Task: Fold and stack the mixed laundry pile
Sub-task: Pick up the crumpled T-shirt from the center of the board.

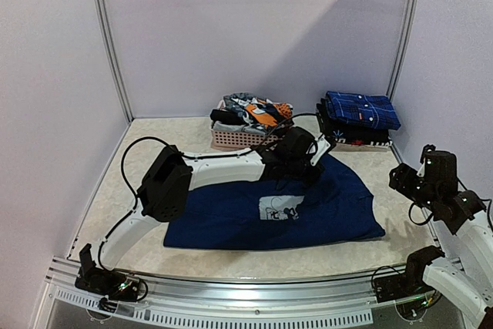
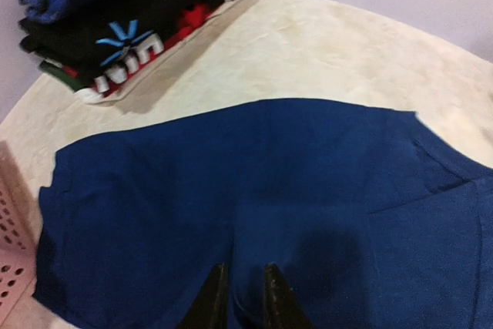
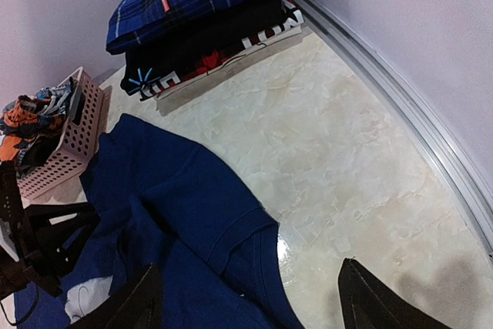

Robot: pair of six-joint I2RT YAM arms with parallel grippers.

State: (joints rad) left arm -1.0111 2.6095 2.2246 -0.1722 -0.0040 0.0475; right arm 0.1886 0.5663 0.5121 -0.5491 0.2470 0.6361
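Only your left wrist camera shows the left gripper (image 2: 243, 298) nearly closed over the navy T-shirt (image 2: 269, 190); overhead, the left arm (image 1: 223, 169) hides it. Your right gripper (image 3: 250, 302) hangs wide open.

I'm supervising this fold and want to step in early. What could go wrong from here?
The left gripper works beside the pink basket; lifting the navy T-shirt might snag it. The right gripper hangs open, so a one-sided pull could skew the shirt toward the folded stack.
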